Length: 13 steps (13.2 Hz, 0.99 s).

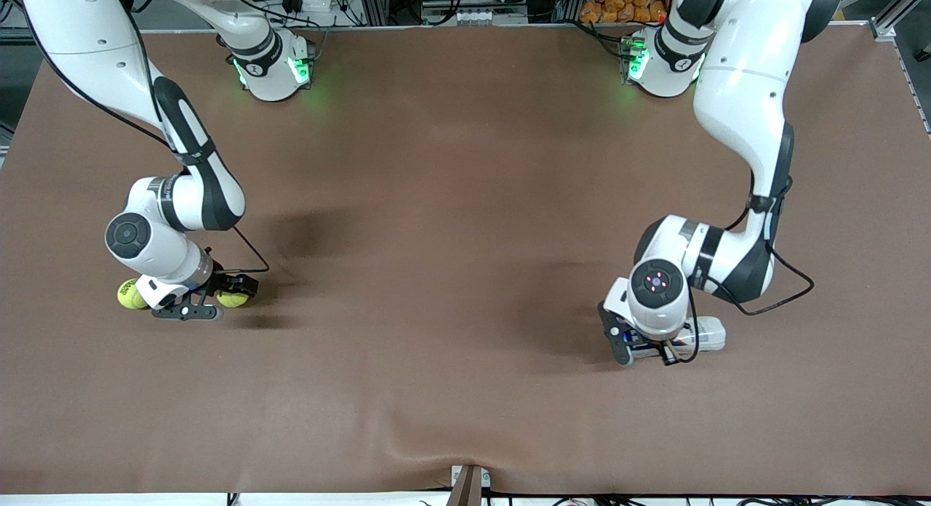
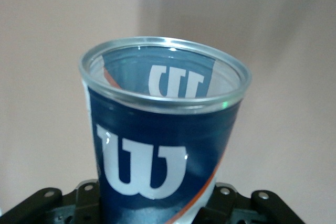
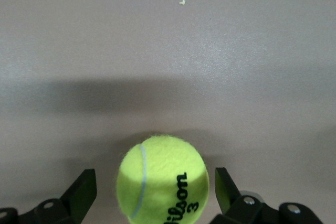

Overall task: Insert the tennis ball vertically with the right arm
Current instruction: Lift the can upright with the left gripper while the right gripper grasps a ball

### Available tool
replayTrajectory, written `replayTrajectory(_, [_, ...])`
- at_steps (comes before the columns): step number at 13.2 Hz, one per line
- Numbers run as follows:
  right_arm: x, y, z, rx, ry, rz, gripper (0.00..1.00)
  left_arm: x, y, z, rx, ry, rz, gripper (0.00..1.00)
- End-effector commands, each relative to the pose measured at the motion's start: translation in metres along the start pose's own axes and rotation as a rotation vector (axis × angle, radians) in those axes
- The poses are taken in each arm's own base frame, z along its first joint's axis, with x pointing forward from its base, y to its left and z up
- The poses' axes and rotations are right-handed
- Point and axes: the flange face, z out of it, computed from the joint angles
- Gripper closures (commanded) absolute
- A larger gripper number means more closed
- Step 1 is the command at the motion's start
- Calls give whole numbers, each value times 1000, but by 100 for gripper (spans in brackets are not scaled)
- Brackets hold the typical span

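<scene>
Brown table (image 1: pixel 451 201): we count two tennis balls, one (image 3: pixel 164 179) between the right gripper's (image 3: pixel 156 195) spread fingers, untouched, one (image 1: pixel 131 294) beside it half-hidden. Left gripper (image 2: pixel 157 203) is clamped on one tennis can (image 2: pixel 163 129), base cut off.

Right arm (image 1: pixel 174 201): white glossy jointed shell, black bands at the joints, a round dark grey cap on the wrist joint, thin black cable looping alongside. Base ring lit green.
Right gripper (image 1: pixel 207 302): black two-finger unit with silver screws on the finger mounts.
Left arm (image 1: pixel 742 121): identical white shell and black bands; its wrist cap shows small red lights; black cable looped beside it. Base glows green.
Left gripper (image 1: pixel 644 346): black, silver screws visible.
</scene>
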Motion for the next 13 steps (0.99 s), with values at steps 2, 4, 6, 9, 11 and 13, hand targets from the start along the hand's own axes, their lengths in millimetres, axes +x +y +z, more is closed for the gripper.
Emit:
replayTrajectory(2, [-4, 1, 7, 7, 10, 13, 19, 32, 18, -83, 5, 149, -74, 40])
replayTrajectory(4, [-4, 2, 5, 8, 5, 16, 66, 52, 19, -118, -4, 244, -133, 40])
replayTrajectory(6, [-4, 1, -12, 7, -9, 32, 88, 63, 21, -136, -30, 332, -204, 38])
replayTrajectory(9, [-3, -1, -73, 9, -30, 43, 100, 82, 23, -166, -32, 517, -307, 39])
replayTrajectory(11, [-3, 3, -115, 7, -18, 46, 100, 93, 25, -183, -29, 629, -391, 40])
replayTrajectory(13, [-5, 4, -163, 5, -18, 44, 100, 107, 33, -196, -44, 722, -469, 40])
